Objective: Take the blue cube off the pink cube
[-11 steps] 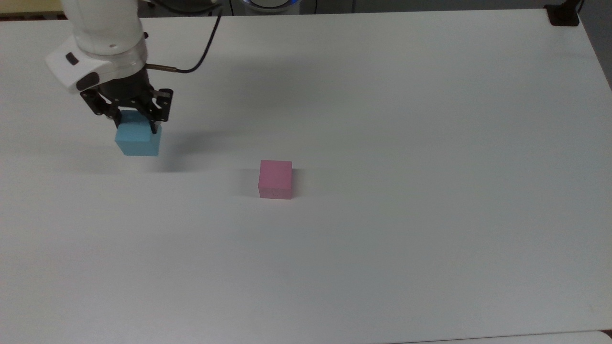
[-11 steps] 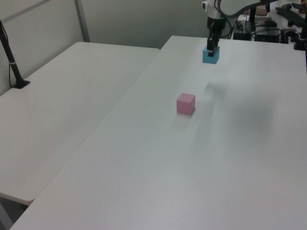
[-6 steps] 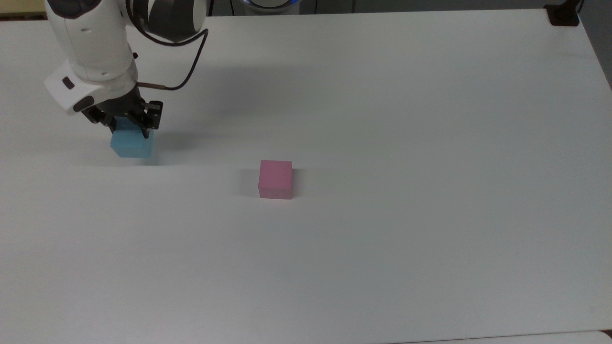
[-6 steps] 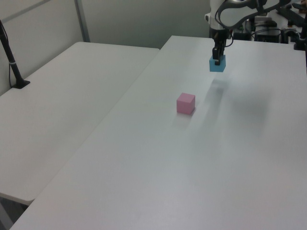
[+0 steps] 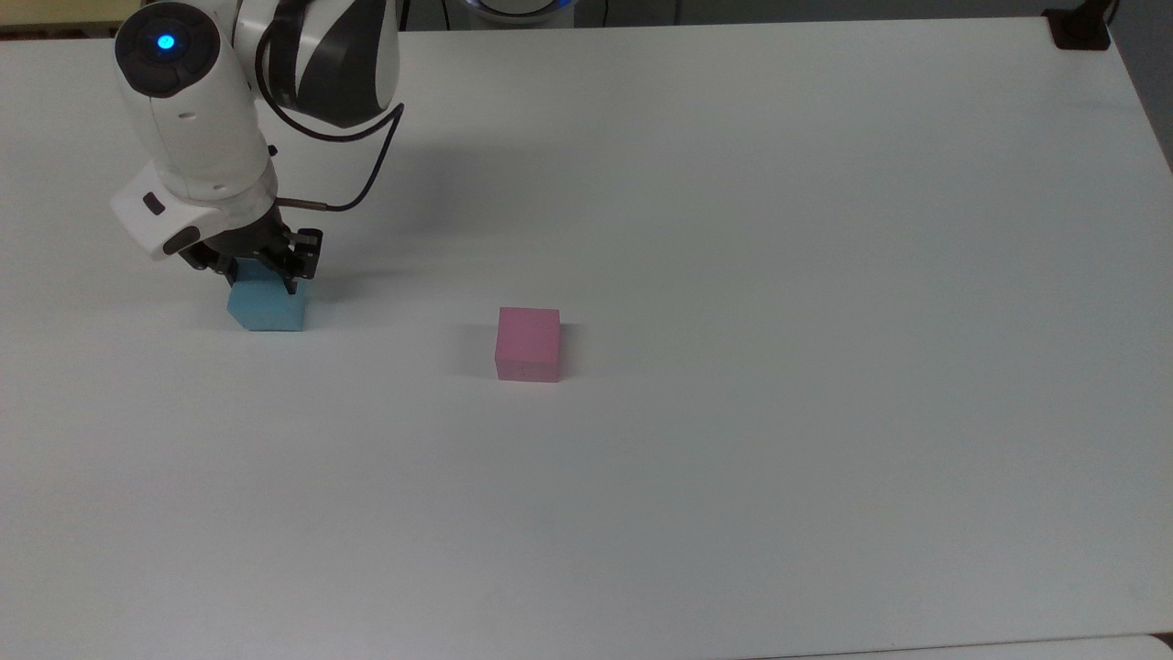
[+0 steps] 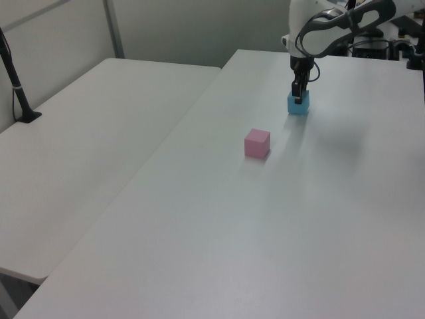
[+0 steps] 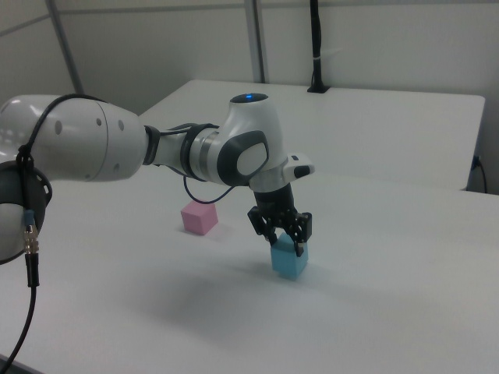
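The blue cube [image 5: 267, 308] [image 6: 297, 105] [image 7: 288, 261] rests on the white table at the top view's left, apart from the pink cube. My gripper [image 5: 261, 278] [image 6: 297, 99] [image 7: 285, 245] comes straight down on it, with its black fingers shut on the blue cube's upper half. The pink cube [image 5: 528, 344] [image 6: 257, 143] [image 7: 198, 218] stands alone on the table near the middle, well to the top view's right of the blue one, with nothing on it.
The white table [image 5: 733, 275] is bare around both cubes. A second white table [image 6: 86, 146] adjoins it at the left view's left, with a black post [image 6: 16, 86] standing on it. My white arm [image 7: 117, 152] reaches in from the right view's left.
My gripper has carried the blue cube down from above the table until it sits on the surface, shifting slightly toward the pink cube. The pink cube has not moved.
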{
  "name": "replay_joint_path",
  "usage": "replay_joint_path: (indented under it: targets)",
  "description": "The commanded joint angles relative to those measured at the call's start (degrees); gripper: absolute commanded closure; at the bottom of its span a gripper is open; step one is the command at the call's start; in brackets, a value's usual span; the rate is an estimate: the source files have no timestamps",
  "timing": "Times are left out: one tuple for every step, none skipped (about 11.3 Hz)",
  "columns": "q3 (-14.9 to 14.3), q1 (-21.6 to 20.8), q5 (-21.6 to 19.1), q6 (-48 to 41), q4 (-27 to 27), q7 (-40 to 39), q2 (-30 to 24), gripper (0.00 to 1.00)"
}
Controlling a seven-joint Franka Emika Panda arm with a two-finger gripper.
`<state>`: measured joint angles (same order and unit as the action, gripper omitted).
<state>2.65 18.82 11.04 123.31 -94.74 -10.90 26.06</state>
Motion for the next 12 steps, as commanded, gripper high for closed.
replay_joint_path:
  targets:
    - [0.17, 0.43, 1.09, 1.32, -1.23, 0.18, -1.1, 0.0]
    - [0.25, 0.61, 0.91, 0.97, -1.23, 0.27, -1.53, 0.0]
    - [0.25, 0.87, 0.82, 0.54, -1.06, 0.27, -2.24, 0.0]
    - [0.25, 0.87, 0.3, -1.73, -0.71, 0.62, -4.42, 0.0]
    - [0.34, 0.87, 0.12, -5.84, -0.62, 1.4, -7.83, 0.0]
    - [0.52, 0.44, -0.05, -9.8, -0.53, 1.76, -11.87, 0.0]
    - [0.61, -0.35, -1.1, -14.28, -0.18, 1.76, -15.65, 0.0]
    - [0.52, -1.49, -3.55, -19.02, 0.52, 2.11, -18.91, 0.0]
    - [0.08, -2.72, -5.57, -23.24, 0.96, 3.24, -21.81, 0.0]
    - [-0.01, -3.69, -6.12, -26.42, 1.05, 3.43, -24.19, 0.0]
    - [-0.44, -5.53, -7.25, -29.5, 1.05, 3.52, -26.13, 0.0]
    - [-3.06, -8.5, -8.74, -31.01, 1.05, 4.13, -27.71, 0.0]
